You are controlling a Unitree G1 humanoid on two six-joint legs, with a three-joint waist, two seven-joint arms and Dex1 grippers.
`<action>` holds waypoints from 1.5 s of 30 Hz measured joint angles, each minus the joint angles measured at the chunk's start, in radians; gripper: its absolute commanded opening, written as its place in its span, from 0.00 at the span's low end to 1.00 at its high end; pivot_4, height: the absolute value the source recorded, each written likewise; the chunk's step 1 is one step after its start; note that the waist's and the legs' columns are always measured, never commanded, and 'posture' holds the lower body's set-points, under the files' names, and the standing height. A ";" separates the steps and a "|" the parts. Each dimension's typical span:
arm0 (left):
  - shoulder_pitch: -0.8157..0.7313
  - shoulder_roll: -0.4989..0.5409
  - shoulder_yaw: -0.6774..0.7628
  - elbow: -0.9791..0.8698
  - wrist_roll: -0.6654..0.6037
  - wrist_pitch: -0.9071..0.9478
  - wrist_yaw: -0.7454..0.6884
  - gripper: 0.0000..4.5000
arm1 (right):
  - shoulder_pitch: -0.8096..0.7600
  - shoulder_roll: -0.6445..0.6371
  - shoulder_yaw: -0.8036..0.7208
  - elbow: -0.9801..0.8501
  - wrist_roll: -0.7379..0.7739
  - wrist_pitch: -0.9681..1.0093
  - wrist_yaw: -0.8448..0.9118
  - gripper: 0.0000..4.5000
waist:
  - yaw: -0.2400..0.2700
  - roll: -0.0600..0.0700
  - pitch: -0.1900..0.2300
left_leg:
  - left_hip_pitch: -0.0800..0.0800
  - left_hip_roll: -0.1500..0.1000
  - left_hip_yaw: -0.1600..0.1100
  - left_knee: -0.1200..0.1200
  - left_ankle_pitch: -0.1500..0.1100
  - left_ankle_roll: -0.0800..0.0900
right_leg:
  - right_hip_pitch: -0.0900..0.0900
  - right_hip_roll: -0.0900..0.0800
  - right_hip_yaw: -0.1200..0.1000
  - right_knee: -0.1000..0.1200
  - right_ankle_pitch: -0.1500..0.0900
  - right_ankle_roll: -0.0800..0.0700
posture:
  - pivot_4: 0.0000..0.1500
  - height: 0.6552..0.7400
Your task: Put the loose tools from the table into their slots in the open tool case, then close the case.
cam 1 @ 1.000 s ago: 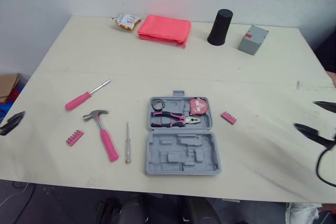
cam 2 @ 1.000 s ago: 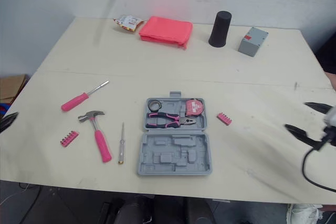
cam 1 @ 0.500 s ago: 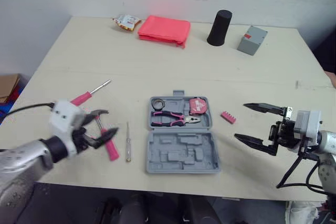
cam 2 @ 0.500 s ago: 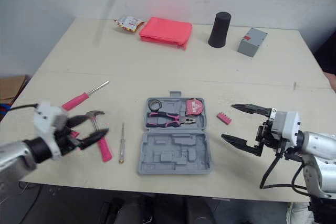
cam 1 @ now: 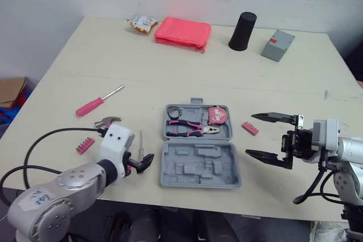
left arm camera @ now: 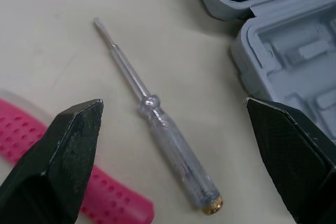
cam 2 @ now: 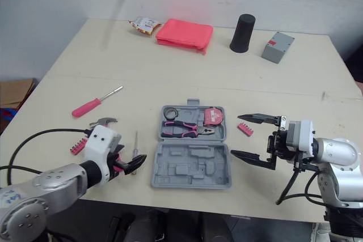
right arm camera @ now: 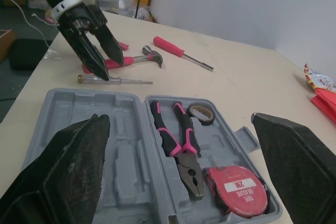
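Left eye view and right eye view are told together. On the pale wooden counter point(cam 1: 170, 72), at the far left, a small pink strip of bits point(cam 1: 85, 145) is laid flat. Behind it, a screwdriver with a pink handle point(cam 1: 97, 102) is laid at a slant. Near these, a hammer with a steel head and a pink handle point(cam 1: 106, 122) is partly hidden by the left arm.

The left end effector point(cam 1: 143, 164) is held low, with its two black fingers spread wide and nothing gripped. Between those fingers, in the left wrist view, a thin screwdriver with a clear plastic handle point(left arm camera: 157, 124) is seen flat on the counter, untouched, near the case.

In the middle, a grey plastic tool case point(cam 1: 199, 165) is laid open. In its far half, pink-and-black pliers point(cam 1: 190, 128), a round pink tape measure point(cam 1: 215, 115) and a small roll of black tape point(cam 1: 174, 111) are kept. Moulded slots are seen in the near half.

Just right of the case, a second pink strip of bits point(cam 1: 250, 128) is laid. The right end effector point(cam 2: 235, 135) is pointed at the case, fingers spread wide, nothing gripped.

Along the far edge, a snack packet point(cam 1: 142, 24), a folded pink cloth point(cam 1: 182, 31), a black cone-shaped cup point(cam 1: 242, 31) and a small grey box point(cam 1: 278, 45) are lined up.
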 measured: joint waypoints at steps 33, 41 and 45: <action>-0.053 -0.085 -0.043 0.090 0.212 -0.054 -0.052 0.01 | 0.003 -0.006 0.011 -0.089 0.000 0.069 -0.074 1.00 | 0.021 0.002 -0.001 | 0.013 0.000 0.000 -0.003 -0.005 0.000 | 0.015 -0.001 -0.001 -0.007 -0.001 -0.004 | 1.00 1.00; -0.172 0.390 -0.111 0.189 0.231 -0.560 -0.622 0.01 | 0.000 -0.068 -0.019 -0.091 -0.045 0.082 -0.122 1.00 | 0.021 0.004 -0.001 | 0.012 0.003 0.002 -0.006 -0.008 -0.005 | 0.012 0.002 -0.001 -0.010 -0.004 -0.009 | 1.00 1.00; -0.357 0.458 -0.363 0.370 0.353 -0.811 -0.876 0.01 | 0.070 -0.110 -0.078 -0.108 -0.040 0.126 -0.135 1.00 | 0.033 0.005 -0.001 | 0.010 0.003 0.003 -0.008 -0.009 -0.003 | 0.013 0.002 0.000 -0.015 -0.004 -0.008 | 1.00 1.00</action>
